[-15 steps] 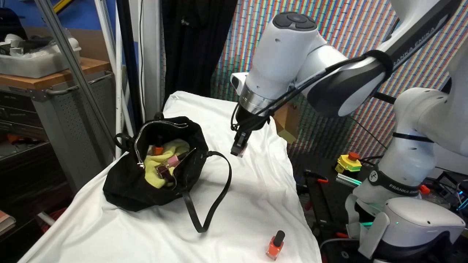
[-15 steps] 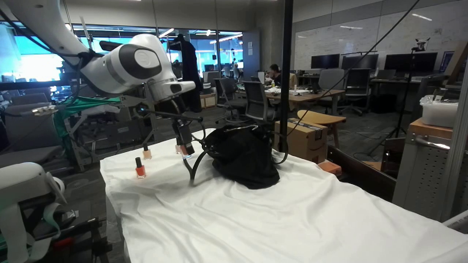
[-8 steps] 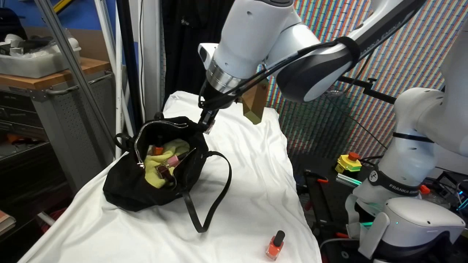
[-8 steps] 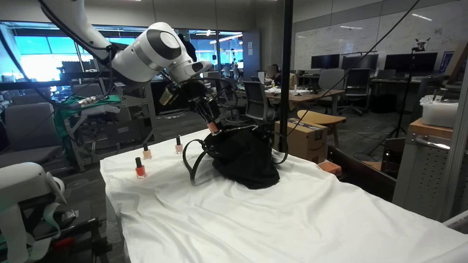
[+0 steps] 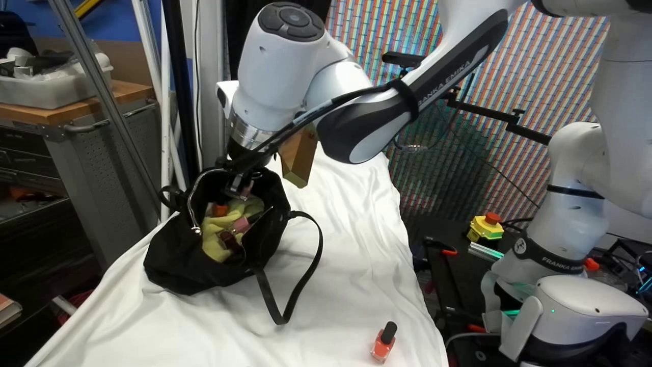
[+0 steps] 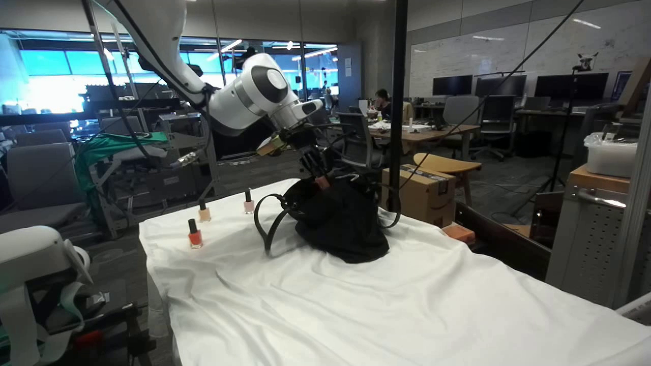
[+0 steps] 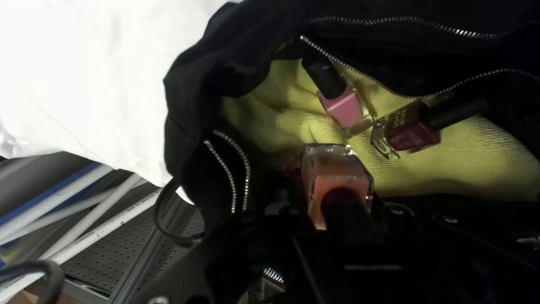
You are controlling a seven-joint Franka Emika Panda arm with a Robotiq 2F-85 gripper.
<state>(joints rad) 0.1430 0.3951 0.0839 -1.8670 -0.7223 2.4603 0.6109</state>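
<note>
A coral btl [image 7: 335, 173] of nail polish is held by the gripper [image 5: 238, 191]; the jaws are drawn together on what looks like its black cap [image 7: 344, 204], though exact contact can't be made out b/c that patch is dark. By this top-end hold the glass base is left pointing down into the black bag [image 5: 178, 265], prob. so the jaws aren't jammed among the contents. In both exterior views the btl is seen at the bag's mouth, w/ the gripper tilted, likely b/c the mouth is slanted.

The zip [image 5: 189, 200] is undone & the mouth is spread, so room is given for the jaws. Inside, a yellow cloth [image 7: 476, 169] is bunched; by it a pink btl [image 7: 346, 112] & a dark red btl [image 7: 411, 128] are propped at a slant, glass knocks prob. being softened. An orange btl [image 5: 220, 210] is nestled there as well. Whether the cloth is touched by the coral btl can't be told.

On the white sheet [image 6: 407, 305], 3 btls are stood upright & apart, each cap left easy to reach: a red-orange btl [image 6: 195, 238], a peach btl [image 6: 204, 213] & a pale pink btl [image 6: 248, 205]. The strap [image 5: 320, 243] is laid out on the sheet, off the mouth, so entry isn't blocked.
</note>
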